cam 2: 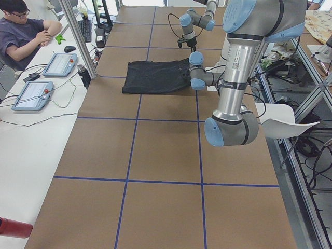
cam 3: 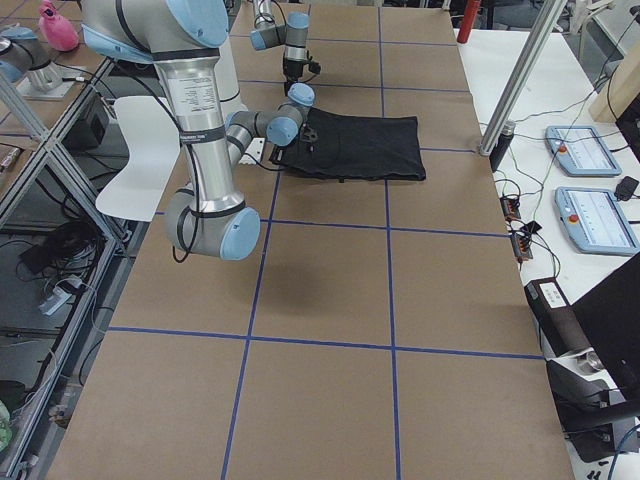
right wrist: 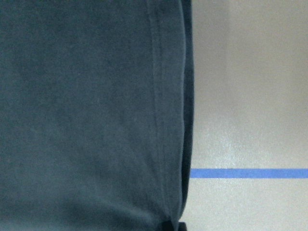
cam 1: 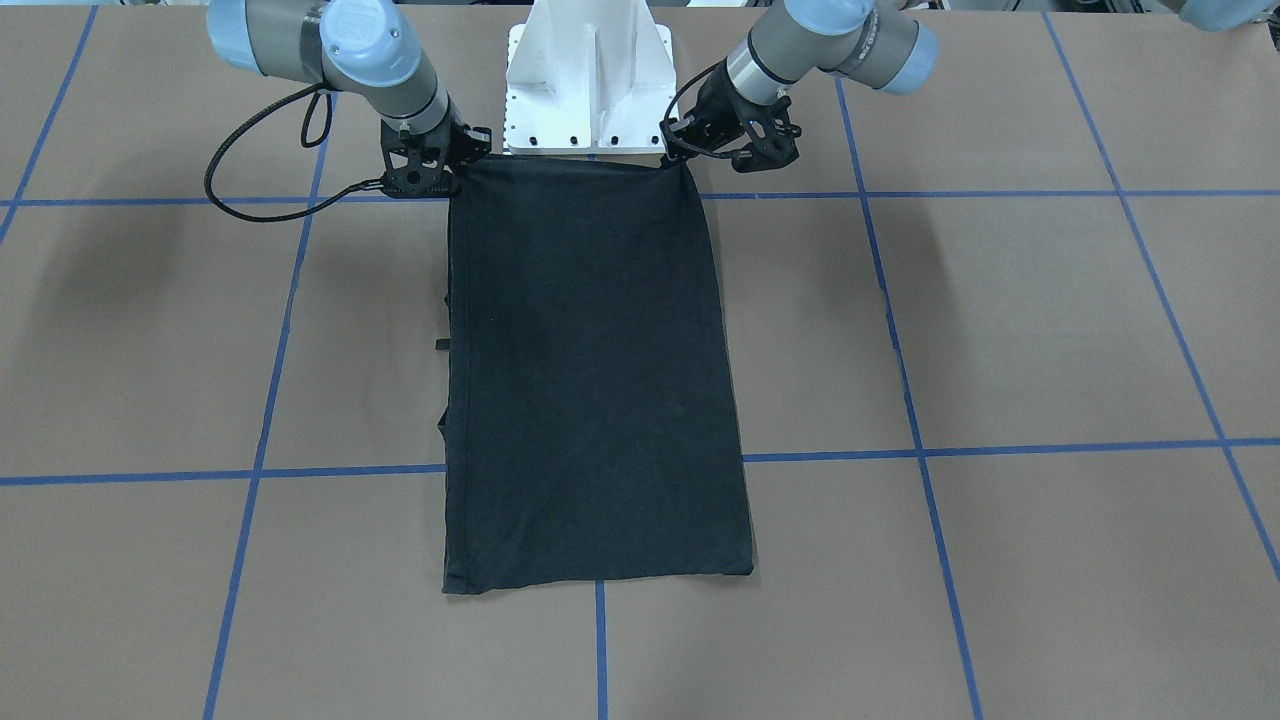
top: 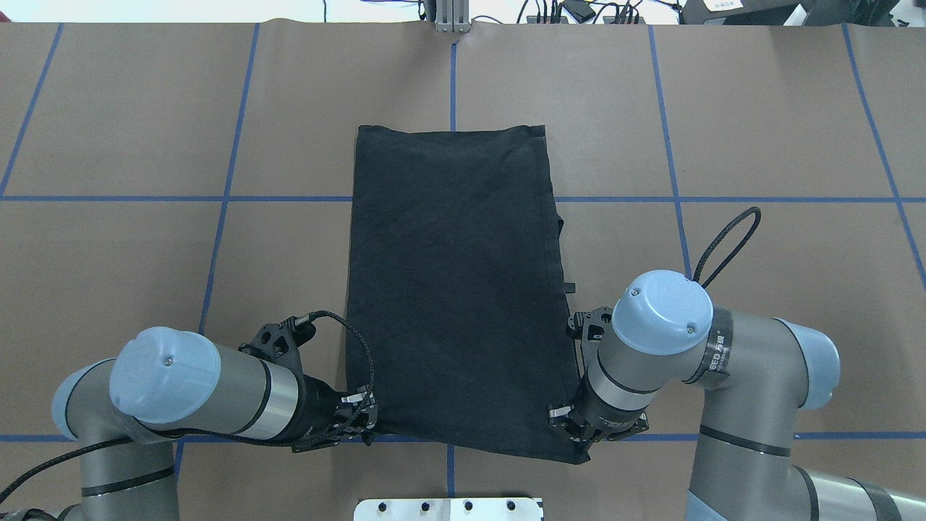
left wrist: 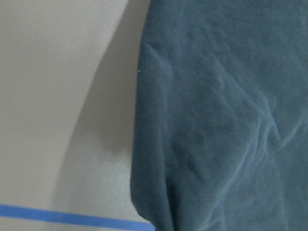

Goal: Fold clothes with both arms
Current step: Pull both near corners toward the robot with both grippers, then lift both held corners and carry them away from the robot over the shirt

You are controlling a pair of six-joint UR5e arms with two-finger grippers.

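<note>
Desk [top: 145,289]: brown with a blue tape grid [top: 217,199]; your black T-shirt [top: 456,289] lies folded at centre.
Left tool [top: 359,418]: clamped on the shirt's 7 o'clock corner.
Right tool [top: 579,433]: clamped on its 5 o'clock corner.

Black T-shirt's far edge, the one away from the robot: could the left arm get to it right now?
Probably yes. The left gripper sits at the near corner of the black T-shirt, and nothing stands between it and the far edge. Whether the arm stretches that far is only a guess.
</note>
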